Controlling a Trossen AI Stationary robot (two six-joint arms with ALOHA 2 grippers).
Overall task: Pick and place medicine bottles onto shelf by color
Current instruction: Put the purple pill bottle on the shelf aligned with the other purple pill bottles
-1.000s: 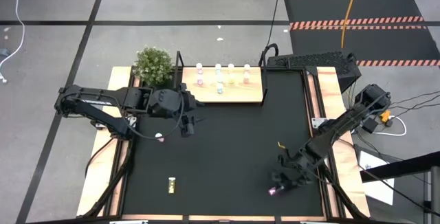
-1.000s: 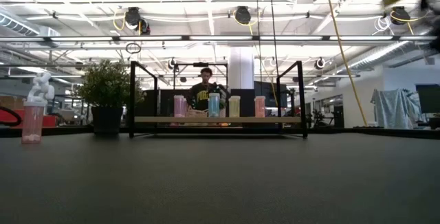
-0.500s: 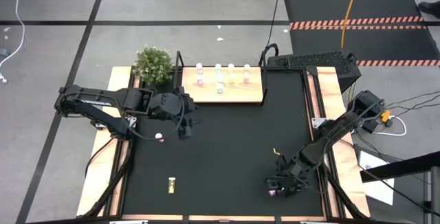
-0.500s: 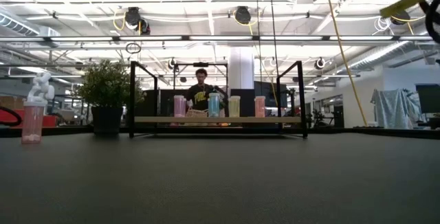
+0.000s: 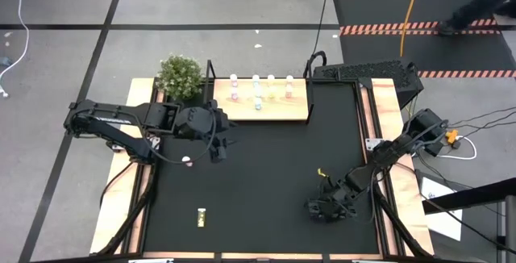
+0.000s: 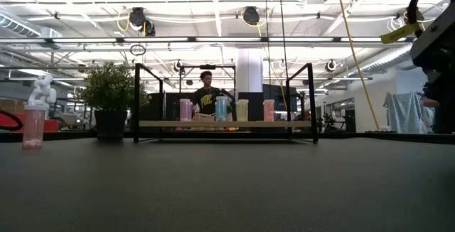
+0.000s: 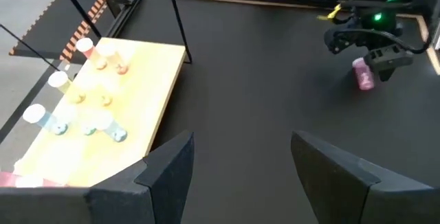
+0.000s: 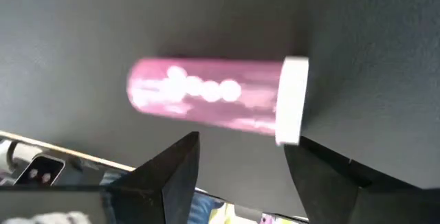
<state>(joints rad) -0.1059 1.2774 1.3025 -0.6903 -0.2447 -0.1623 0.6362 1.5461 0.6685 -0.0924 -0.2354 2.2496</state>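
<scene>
Item: pink bottle (image 8: 210, 99), white cap, lying on its side on the black surface (image 5: 266, 174) near the right edge, toward the near-right corner.
Right gripper (image 5: 316, 209): directly over it, fingers (image 8: 172, 176) spread apart, holding nothing.
Left gripper (image 5: 219, 140): hovering by the shelf (image 5: 294, 114) at the far edge, fingers (image 7: 165, 176) apart, empty.
Also out: a pink bottle (image 5: 186, 161) near the left edge; a yellow bottle (image 5: 201, 216) toward the near-left corner.
Hazards: a round body on its side may roll away as the fingers close; an off-centre pinch near the cap could squirt it out; it must be stood upright beside the pink ones on the shelf, or it may topple neighbours.
</scene>
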